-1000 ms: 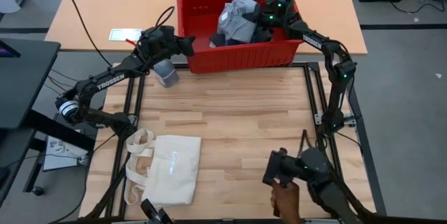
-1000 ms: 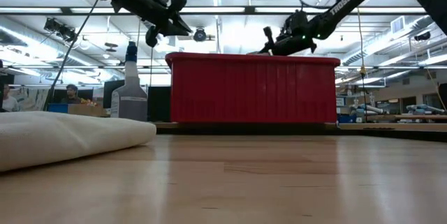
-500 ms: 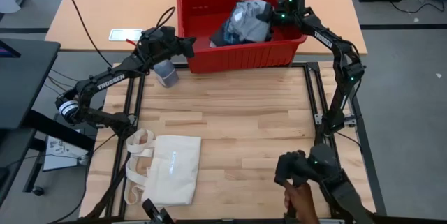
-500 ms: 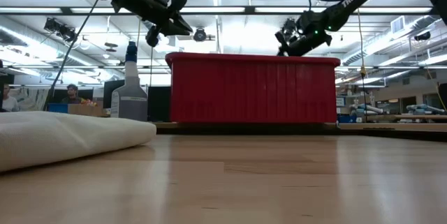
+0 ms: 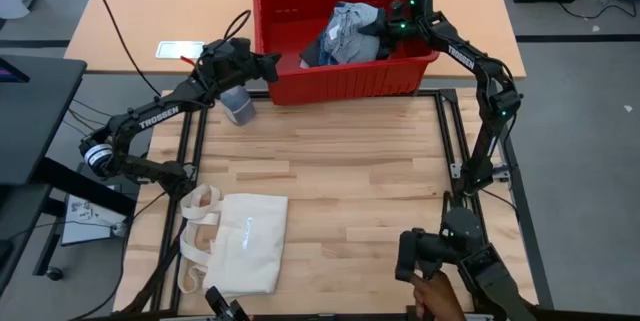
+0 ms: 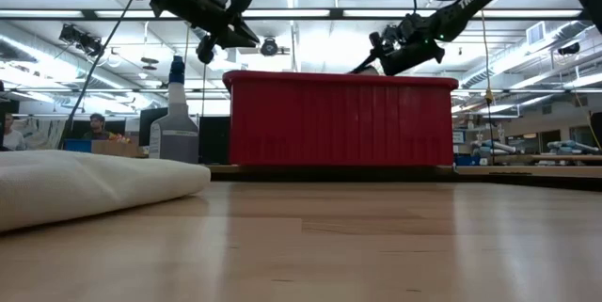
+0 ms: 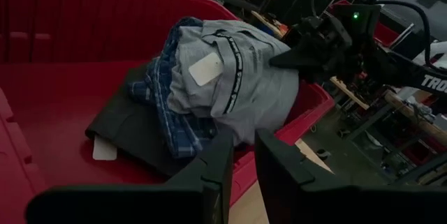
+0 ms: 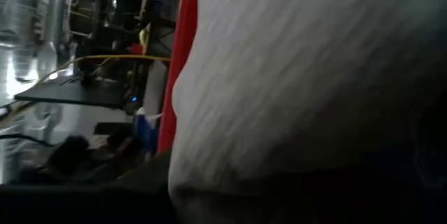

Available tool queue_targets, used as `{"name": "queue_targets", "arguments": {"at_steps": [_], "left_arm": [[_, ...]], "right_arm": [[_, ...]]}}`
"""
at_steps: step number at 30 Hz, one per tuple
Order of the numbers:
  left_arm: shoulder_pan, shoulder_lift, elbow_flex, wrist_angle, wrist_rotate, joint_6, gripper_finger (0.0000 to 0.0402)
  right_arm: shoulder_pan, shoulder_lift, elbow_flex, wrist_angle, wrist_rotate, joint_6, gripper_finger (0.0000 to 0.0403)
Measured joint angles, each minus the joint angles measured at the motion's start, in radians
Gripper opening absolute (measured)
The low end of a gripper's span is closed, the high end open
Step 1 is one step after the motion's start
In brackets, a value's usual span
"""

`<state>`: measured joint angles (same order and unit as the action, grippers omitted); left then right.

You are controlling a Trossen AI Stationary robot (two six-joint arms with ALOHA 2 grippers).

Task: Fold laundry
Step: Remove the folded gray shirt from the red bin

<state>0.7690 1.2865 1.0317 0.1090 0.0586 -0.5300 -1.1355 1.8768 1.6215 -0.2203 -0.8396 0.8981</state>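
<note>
The red basket (image 5: 340, 76) stands at the table's far edge. Inside it a light grey-blue garment (image 7: 237, 77) lies heaped on a blue-and-white plaid one (image 7: 164, 105) and a dark charcoal one (image 7: 126, 123). My right gripper (image 5: 385, 23) reaches into the basket's right side and is part open against the grey-blue garment. My left gripper (image 5: 272, 61) hovers at the basket's left wall, above the rim, touching nothing. Its fingers (image 7: 243, 147) stand a narrow gap apart. My right gripper (image 7: 283, 58) meets the light grey-blue garment at its right flank (image 7: 276, 77), coming level from the basket's right side with fingers part open. Grey cloth fills its own wrist view and hides the fingers. The garment bulges up toward the gripper, its lower part resting on the other garments.
A cream tote bag (image 5: 235, 246) lies flat at the table's near left. A spray bottle (image 5: 237, 104) stands left of the basket. A person's hand (image 5: 435, 291) holds a dark device at the near right edge. Bare wood (image 5: 340, 171) lies between basket and tote.
My right gripper drew toward the basket's right wall, then eased back a little toward the left. The grey-blue garment shifted rightward with it, while the garments underneath stayed. The person's hand with the device moved toward the near right corner.
</note>
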Motion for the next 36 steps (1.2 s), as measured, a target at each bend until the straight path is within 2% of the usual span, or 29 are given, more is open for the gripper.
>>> {"name": "queue_targets", "arguments": {"at_steps": [3, 10, 16, 21, 25, 29, 32, 34, 36], "left_arm": [[-0.01, 0.0, 0.0, 0.0, -0.001, -0.006, 0.0064], [-0.034, 0.0, 0.0, 0.0, 0.0, -0.008, 0.0064], [-0.044, 0.0, 0.0, 0.0, 0.0, -0.009, 0.0064], [-0.044, 0.0, 0.0, 0.0, 0.0, -0.008, 0.0064], [-0.044, 0.001, 0.0, 0.004, -0.001, -0.008, 0.0064], [-0.044, 0.001, 0.0, 0.015, 0.0, -0.008, 0.0064], [-0.044, 0.001, 0.0, 0.014, -0.001, -0.007, 0.0064], [-0.044, 0.001, 0.0, 0.016, -0.001, -0.007, 0.0064], [-0.044, 0.001, 0.0, 0.027, -0.001, -0.006, 0.0064]], "right_arm": [[0.0, -0.01, 0.0, -0.02, -0.022, 0.009, 0.0229], [0.0, -0.059, 0.0, -0.08, -0.008, -0.1, 0.0231], [0.003, -0.123, 0.0, -0.223, 0.078, -0.207, 0.0231], [0.016, -0.113, 0.0, -0.311, 0.076, -0.247, 0.0231], [0.061, -0.113, 0.0, -0.315, 0.264, -0.375, 0.0231], [0.091, -0.111, 0.0, -0.23, 0.435, -0.485, 0.0228], [0.095, -0.085, 0.0, -0.158, 0.412, -0.495, 0.0197], [0.094, -0.061, 0.0, -0.137, 0.385, -0.493, 0.0147], [0.094, -0.043, 0.0, -0.122, 0.35, -0.493, 0.008]]}}
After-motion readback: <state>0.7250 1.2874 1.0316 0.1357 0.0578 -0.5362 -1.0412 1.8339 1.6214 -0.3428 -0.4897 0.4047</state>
